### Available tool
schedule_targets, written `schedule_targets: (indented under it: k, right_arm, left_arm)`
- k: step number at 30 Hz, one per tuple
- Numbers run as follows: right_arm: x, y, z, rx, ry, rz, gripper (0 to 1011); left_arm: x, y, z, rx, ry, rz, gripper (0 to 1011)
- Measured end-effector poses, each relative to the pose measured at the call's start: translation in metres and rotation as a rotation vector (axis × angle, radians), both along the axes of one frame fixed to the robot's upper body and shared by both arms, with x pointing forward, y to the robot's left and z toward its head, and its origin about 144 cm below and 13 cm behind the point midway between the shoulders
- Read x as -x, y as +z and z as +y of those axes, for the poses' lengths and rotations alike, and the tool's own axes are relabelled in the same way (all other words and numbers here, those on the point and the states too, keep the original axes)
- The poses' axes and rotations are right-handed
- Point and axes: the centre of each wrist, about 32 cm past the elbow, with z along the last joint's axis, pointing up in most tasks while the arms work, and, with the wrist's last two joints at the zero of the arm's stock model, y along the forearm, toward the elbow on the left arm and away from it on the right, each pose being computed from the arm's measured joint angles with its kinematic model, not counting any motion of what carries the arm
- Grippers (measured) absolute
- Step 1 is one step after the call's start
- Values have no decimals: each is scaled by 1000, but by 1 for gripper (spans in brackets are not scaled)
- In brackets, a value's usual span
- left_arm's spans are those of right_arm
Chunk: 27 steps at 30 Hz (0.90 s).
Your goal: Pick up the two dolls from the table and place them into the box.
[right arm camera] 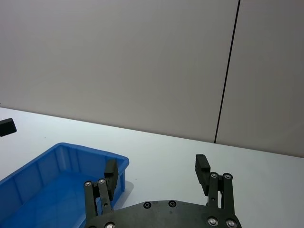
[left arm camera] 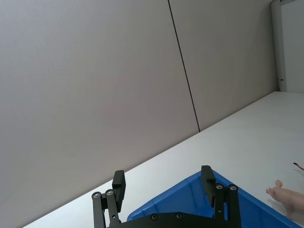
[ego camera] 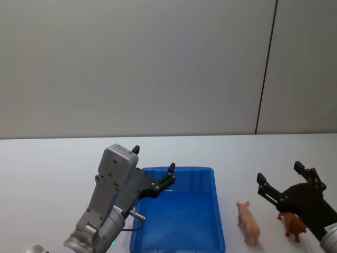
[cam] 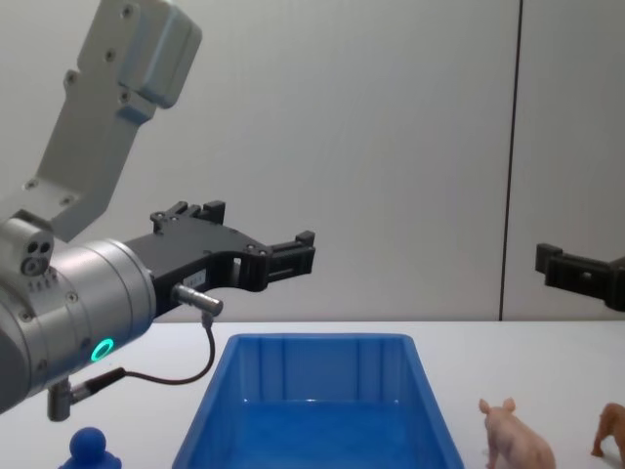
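Observation:
The blue box stands in the middle of the table, with nothing showing inside it. A pale pink pig doll stands just right of it, and a reddish-brown animal doll farther right. My left gripper hovers open over the box's far left corner. Held above the brown animal, my right gripper is open and partly covers it. The chest view shows the box, the pig, the brown animal and a dark blue round-headed doll left of the box.
The white table runs back to a grey wall with a dark vertical seam. In the left wrist view the open left gripper hangs over the box. The right wrist view has the open right gripper beside the box.

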Motion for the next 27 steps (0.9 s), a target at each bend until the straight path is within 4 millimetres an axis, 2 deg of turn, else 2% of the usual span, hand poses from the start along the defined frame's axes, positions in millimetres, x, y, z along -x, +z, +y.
schedule_targets:
  k: [27]
  right_arm:
    - [-1,-1,-4,8,0,18,1001]
  left_arm:
    - [0,0,0,0,0,0,1001]
